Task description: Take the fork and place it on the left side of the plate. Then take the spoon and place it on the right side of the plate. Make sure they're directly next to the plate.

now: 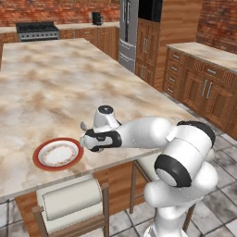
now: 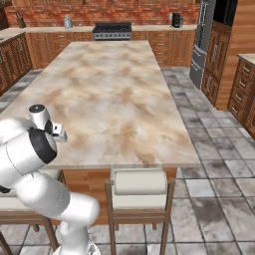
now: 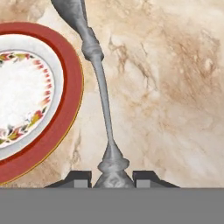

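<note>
The plate (image 1: 38, 155) lies near the counter's front edge, white in the middle with a reddish-brown rim (image 3: 72, 87). Just right of it a slim grey utensil is held above the counter, close to the rim without touching it. Its rounded head (image 1: 83, 126) marks it as the spoon (image 3: 103, 87); the hand view cuts that head off at the top. My gripper (image 3: 112, 178) sits at the handle's thick end, its fingertips (image 3: 81, 178) pressed close on either side, shut on it. In the left base view the gripper (image 1: 87, 141) hangs low at the plate's right edge. The fork is out of view.
The marble island counter (image 2: 114, 84) stretches far ahead. Stools with pale cushions (image 2: 139, 183) (image 1: 71, 199) stand under its front edge. Wooden cabinets (image 1: 203, 88) and a fridge (image 1: 129, 32) line the right side.
</note>
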